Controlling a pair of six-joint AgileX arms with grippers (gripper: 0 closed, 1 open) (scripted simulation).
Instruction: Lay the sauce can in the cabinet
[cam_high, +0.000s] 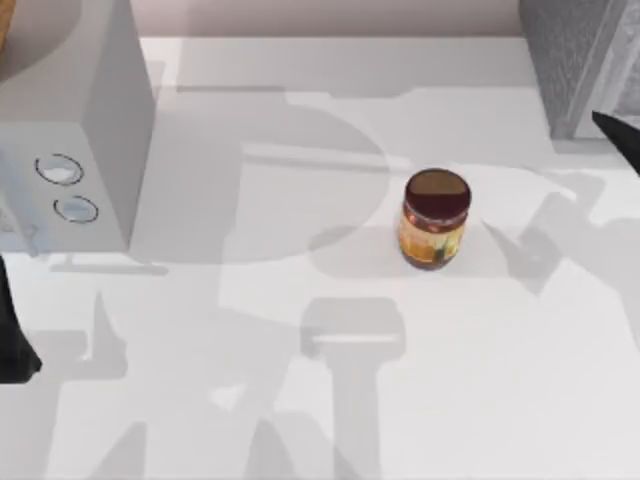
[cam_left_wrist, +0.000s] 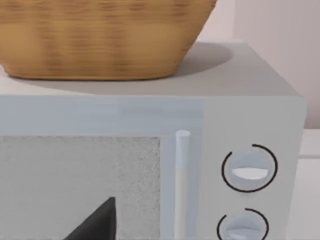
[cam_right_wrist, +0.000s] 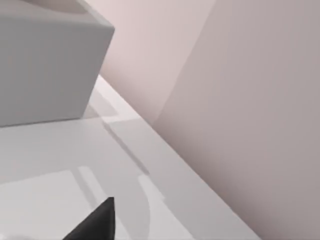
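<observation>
Standing upright on the tabletop (cam_high: 300, 400), the sauce can (cam_high: 434, 219) wants a level side grasp; gripper states cannot be told.

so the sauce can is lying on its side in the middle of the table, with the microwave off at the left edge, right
Not quite. The sauce can is standing upright, not lying on its side: the top view shows its round dark lid facing up, with the orange-yellow label below it. The rest holds: it stands near the middle of the table, and the microwave is at the left edge.
</observation>
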